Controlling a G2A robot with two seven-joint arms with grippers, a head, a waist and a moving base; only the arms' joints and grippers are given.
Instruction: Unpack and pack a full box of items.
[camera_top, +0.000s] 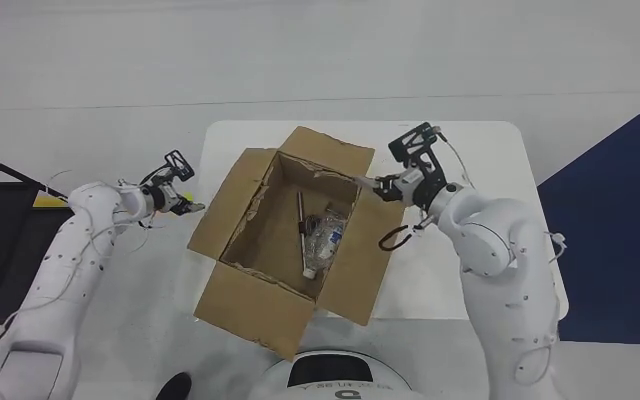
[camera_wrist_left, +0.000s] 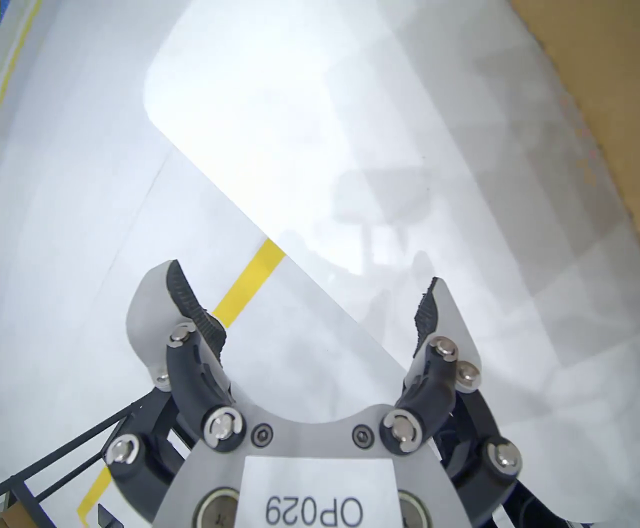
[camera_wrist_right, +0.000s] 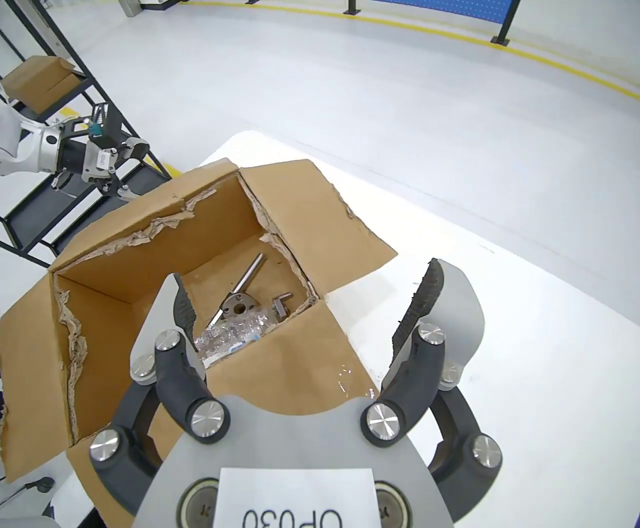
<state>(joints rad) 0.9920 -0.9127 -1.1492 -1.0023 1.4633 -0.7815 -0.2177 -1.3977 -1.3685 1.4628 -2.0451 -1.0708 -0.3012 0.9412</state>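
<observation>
While the cardboard box (camera_top: 245, 300) sits flaps-out in the middle of the white table (camera_top: 470, 160), the right gripper (camera_wrist_right: 305, 272) hangs over its right-hand flap, fingers spread wide and holding nothing. Same deal with the left gripper (camera_wrist_left: 304, 275): wide open, empty, parked out past the table's left edge, near the box's left flap but not touching it. Down at the bottom of the box there's a metal rod with a flange (camera_wrist_right: 245, 280) lying right beside a crumpled clear plastic bottle (camera_wrist_right: 230, 335).
</observation>
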